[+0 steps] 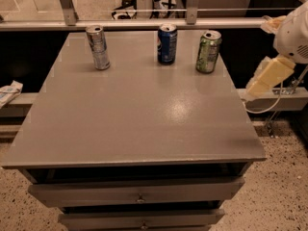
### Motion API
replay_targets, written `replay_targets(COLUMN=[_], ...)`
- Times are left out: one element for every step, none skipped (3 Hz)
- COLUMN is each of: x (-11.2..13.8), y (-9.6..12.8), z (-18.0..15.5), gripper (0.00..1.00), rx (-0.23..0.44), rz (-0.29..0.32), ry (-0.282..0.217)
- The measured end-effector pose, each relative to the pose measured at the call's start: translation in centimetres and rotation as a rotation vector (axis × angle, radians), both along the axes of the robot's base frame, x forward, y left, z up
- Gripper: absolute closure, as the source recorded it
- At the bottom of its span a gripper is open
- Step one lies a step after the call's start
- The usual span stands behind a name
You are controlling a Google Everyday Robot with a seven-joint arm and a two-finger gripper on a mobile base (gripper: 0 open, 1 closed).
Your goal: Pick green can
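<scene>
The green can point(208, 52) stands upright at the back right of the grey table top point(139, 114), its silver top and pull tab showing. My gripper point(266, 77) is a pale yellow piece on the white arm point(293, 30). It hangs off the table's right edge, to the right of the green can and a little nearer the front, and it is not touching the can or holding anything I can see.
A dark blue can point(167, 44) stands at the back middle and a slimmer silver can point(98, 47) at the back left. A metal rail point(130, 25) runs behind the table. Drawers point(139, 191) are below the top. A cable point(262, 109) hangs by the arm.
</scene>
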State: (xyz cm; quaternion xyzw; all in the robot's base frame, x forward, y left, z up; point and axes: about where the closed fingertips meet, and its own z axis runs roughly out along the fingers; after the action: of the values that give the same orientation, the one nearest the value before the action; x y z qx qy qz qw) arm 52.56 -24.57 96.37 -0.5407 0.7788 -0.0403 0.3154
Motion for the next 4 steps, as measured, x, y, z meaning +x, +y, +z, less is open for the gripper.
replay_targets(x=[5.2, 9.3, 12.8, 16.0], y=[-0.7, -0.5, 0.3, 1.0], z=[-1.6, -3.3, -4.7, -5.9], gripper=[0.0, 0.0, 0.0, 0.0], rx=[0.145, 0.29, 0.426, 0.535], rz=[-0.037, -0.055, -0.057, -0.053], ry=[-0.046, -0.063, -0.074, -0.088])
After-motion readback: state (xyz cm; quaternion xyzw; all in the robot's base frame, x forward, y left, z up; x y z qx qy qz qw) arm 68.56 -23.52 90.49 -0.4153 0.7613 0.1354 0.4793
